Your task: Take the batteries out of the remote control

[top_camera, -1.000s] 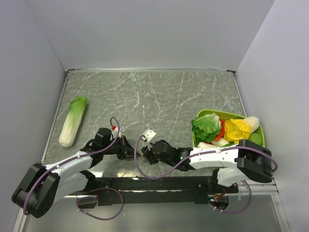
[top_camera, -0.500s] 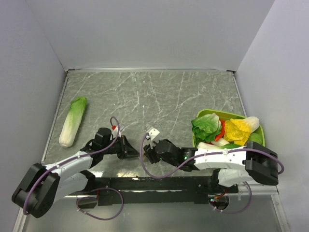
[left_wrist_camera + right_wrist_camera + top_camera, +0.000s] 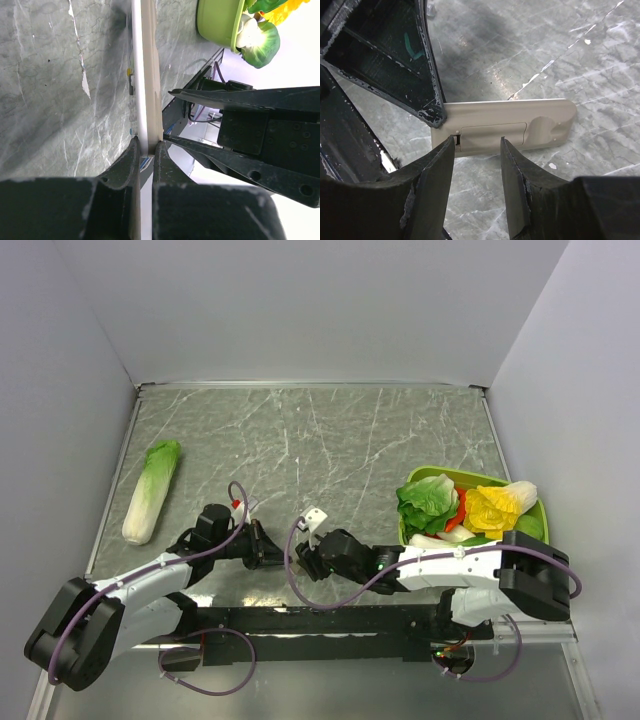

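Hidden items: the batteries are not showing anywhere; the cover panel (image 3: 492, 135) is sitting flush across the grey-tan back of the remote control (image 3: 148, 75). From the top camera the remote is lying almost wholly under my two wrists and is too small to make out. My left hand (image 3: 147, 147) is pinching one end of the remote, fingers pressed together on its two faces and holding it on edge just above the desk (image 3: 330, 440), white button face to one side and tan back to the other. My right hand (image 3: 477, 150) is standing with its fingers apart, tips reaching the lower edge of the tan back beside the panel. I cannot tell whether they are touching it. Containers: a green bowl (image 3: 217, 20) is sitting at the right of the desk, partly cut off behind my right forearm, and is carrying lettuce (image 3: 428, 502), a yellow leafy piece (image 3: 495, 505) and a red piece (image 3: 458, 515) that is half buried. Loose item: a long cabbage (image 3: 150, 490) is lying at the far left, well apart from both hands. Against a second ago: my left arm is holding the same pose, my right arm is sitting very slightly shifted at the elbow, and the remote is staying in the same grip.
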Available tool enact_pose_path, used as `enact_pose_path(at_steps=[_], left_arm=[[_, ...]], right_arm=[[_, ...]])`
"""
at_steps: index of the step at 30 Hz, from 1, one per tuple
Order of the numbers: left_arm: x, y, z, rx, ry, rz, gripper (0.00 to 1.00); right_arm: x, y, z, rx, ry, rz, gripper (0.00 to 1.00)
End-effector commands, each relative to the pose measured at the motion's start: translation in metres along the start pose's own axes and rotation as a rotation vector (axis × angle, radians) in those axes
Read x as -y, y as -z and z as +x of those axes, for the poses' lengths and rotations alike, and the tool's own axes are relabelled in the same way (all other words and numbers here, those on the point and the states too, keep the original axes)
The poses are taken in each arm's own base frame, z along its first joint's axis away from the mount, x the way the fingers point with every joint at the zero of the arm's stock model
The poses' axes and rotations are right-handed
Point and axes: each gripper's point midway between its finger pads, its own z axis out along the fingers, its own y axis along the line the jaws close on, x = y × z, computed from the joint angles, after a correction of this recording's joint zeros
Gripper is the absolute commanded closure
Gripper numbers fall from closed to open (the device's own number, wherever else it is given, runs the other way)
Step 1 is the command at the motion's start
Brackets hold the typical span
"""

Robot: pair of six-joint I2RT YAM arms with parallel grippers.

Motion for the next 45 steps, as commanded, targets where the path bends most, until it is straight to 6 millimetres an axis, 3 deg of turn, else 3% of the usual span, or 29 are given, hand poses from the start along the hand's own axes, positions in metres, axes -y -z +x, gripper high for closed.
enact_pose_path(at_steps=[1,15,28,37,45], left_arm=[[0.013,0.000,-0.004,0.010,-0.031,0.042,0.99],[0.014,0.000,-0.004,0.005,-0.029,0.042,0.99],[0.017,-0.001,-0.004,-0.011,-0.026,0.051,0.99],[0.022,0.000,-0.003,-0.020,-0.024,0.069,0.99],[0.023,0.001,-0.001,-0.030,-0.017,0.074,0.99]], right_arm=[[-0.004,-0.004,-0.006,0.024,-0.021,-0.015,0.51],[-0.005,-0.007,-0.002,0.019,-0.021,-0.021,0.51],[0.007,-0.010,0.007,0.009,0.004,0.043,0.55],[0.001,-0.004,0.011,0.053,0.095,0.040,0.54],[0.007,-0.009,0.018,0.031,0.174,0.150,0.55]])
